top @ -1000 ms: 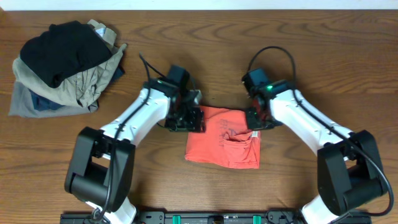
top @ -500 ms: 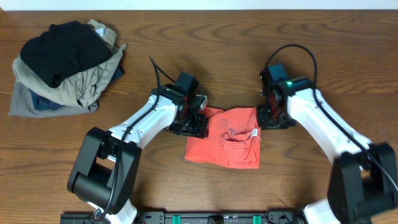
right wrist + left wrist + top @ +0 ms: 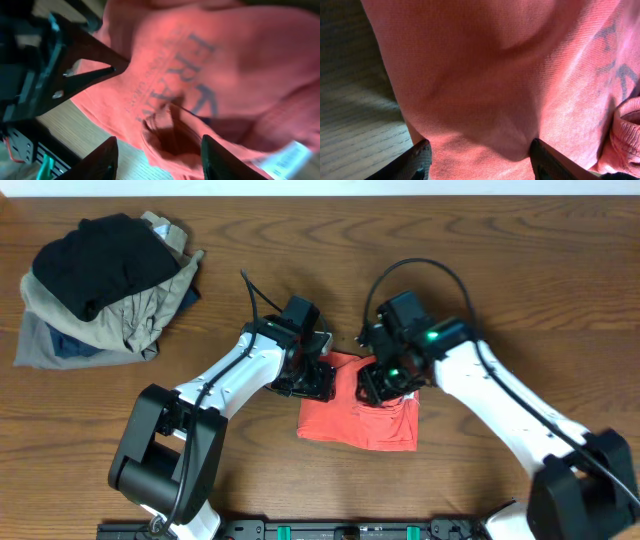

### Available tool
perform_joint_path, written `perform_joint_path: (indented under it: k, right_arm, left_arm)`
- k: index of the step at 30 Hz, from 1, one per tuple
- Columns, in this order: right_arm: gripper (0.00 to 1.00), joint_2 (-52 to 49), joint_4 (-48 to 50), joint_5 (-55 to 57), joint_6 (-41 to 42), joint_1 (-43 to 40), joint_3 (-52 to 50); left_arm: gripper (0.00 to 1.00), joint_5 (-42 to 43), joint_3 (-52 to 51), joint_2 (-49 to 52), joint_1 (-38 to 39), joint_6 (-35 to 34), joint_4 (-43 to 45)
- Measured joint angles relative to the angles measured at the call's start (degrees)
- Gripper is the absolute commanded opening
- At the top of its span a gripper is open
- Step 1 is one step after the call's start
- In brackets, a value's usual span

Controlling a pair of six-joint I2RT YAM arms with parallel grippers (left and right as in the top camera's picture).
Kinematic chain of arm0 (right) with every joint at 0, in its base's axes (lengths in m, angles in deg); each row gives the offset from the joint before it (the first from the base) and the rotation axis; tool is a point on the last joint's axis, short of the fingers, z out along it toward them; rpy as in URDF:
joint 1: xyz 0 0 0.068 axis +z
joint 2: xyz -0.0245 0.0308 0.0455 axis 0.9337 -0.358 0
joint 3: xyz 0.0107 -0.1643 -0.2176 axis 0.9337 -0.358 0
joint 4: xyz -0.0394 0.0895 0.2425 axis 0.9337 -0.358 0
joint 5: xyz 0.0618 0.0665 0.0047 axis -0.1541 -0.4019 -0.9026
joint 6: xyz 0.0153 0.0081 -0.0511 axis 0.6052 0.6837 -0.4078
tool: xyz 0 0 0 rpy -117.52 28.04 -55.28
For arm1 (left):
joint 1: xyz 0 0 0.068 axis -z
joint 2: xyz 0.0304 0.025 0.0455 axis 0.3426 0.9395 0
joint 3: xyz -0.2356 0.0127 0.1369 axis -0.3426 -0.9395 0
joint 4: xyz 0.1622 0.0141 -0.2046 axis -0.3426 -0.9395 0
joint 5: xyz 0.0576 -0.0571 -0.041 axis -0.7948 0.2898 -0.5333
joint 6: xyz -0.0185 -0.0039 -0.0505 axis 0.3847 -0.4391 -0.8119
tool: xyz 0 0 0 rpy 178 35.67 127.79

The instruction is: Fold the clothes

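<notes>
Overhead, the part-folded T-shirt (image 3: pixel 352 425) lay mid-way along the bench (image 3: pixel 500 270), with the left end effector (image 3: pixel 314 383) at its top-left corner and the right end effector (image 3: pixel 383 383) above its middle. Left wrist: jaws parted, fabric between them. Right wrist, blurred: jaws seemingly parted too. This looked mid-fold; the next move called for pinching an edge firmly.

Overhead is evenly lit and sharp except for the blurred right arm, with only soft shadows on the table (image 3: pixel 330 240). Left wrist sits so close the T-shirt (image 3: pixel 485 75) goes soft, with dark shadow top left. Right wrist is smeary, neck tag (image 3: pixel 287 161) totally blurred
</notes>
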Motion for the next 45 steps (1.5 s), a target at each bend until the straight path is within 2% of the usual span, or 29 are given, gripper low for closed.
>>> perform_joint_path:
  k: [2,6,10,14,16,18,22,24,28,32,39,43,45]
  right_arm:
    - [0.43,-1.62,0.42,0.04,0.02,0.83,0.00]
    - [0.01,-4.52,0.04,0.09,-0.15,1.46,-0.02]
    - [0.01,-5.66,-4.37,1.68,0.81,1.44,0.00]
    - [0.01,-5.70,-14.99,8.02,5.27,1.27,-0.02]
    - [0.04,-5.70,-20.57,11.58,7.63,1.20,-0.02]
    - [0.13,-5.70,-24.33,13.99,9.49,0.83,-0.02]
    - [0.11,-5.70,-28.48,16.96,11.63,0.52,-0.02]
    - [0.16,-5.70,-29.38,18.75,13.84,0.44,-0.02]
    - [0.13,-5.70,-29.35,22.93,19.17,-0.37,-0.02]
    - [0.10,-5.07,-24.41,23.78,21.07,-1.18,-0.02]
    - [0.10,4.00,-11.78,14.62,15.80,-1.27,0.00]
    - [0.10,6.58,-11.61,9.64,12.87,-1.27,0.11]
    - [0.10,6.23,-12.02,8.41,12.22,-1.27,0.04]
  left_arm:
    - [0.66,0.00,0.00,0.00,0.00,-0.02,0.00]
    - [0.66,0.00,0.00,0.00,0.00,-0.04,0.00]
    - [0.66,0.00,0.00,0.00,0.00,-0.04,0.00]
    - [0.66,0.00,0.00,0.00,0.00,-0.04,0.04]
    - [0.66,0.00,0.00,0.00,0.00,-0.04,0.09]
    - [0.66,0.00,0.00,0.00,0.00,-0.04,0.11]
    - [0.66,0.00,0.00,0.00,0.00,-0.04,0.11]
    - [0.66,0.00,0.00,0.00,0.00,-0.04,0.11]
    - [0.66,0.00,0.00,0.00,0.00,-0.04,0.04]
    - [0.66,0.00,0.00,0.00,0.00,-0.04,0.22]
    - [0.69,-1.97,0.26,0.00,-0.11,0.22,0.46]
    - [0.70,-4.52,3.04,-0.02,-1.07,0.44,1.25]
    - [0.72,-5.27,4.79,-0.11,-1.64,0.44,4.39]
